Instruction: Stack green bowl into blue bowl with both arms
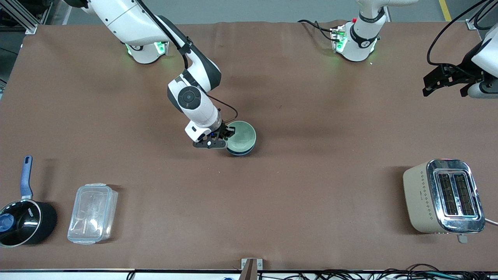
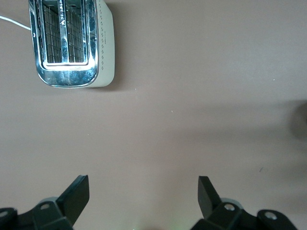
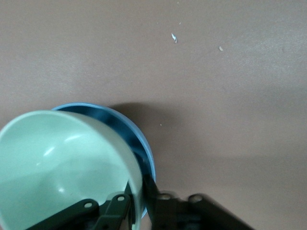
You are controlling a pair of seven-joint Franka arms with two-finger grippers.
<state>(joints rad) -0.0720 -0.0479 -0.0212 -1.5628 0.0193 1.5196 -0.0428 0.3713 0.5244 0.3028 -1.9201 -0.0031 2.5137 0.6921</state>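
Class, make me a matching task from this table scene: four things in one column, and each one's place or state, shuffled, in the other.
1. green bowl
2. toaster
3. saucepan
4. left gripper

A. beside the clear plastic box
B. jaws open, holding nothing
C. toward the left arm's end of the table
D. held by its rim in the right gripper, over the blue bowl

Pairs: 1-D, 2-C, 3-A, 4-B

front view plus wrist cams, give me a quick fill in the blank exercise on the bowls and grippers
1. The right gripper is shut on the rim of the ____ bowl.
2. That bowl sits tilted in the ____ bowl.
3. The left gripper, waiting over bare table, has its fingers ____.
4. The appliance at the left arm's end of the table is a ____.

Missing words: green; blue; open; toaster
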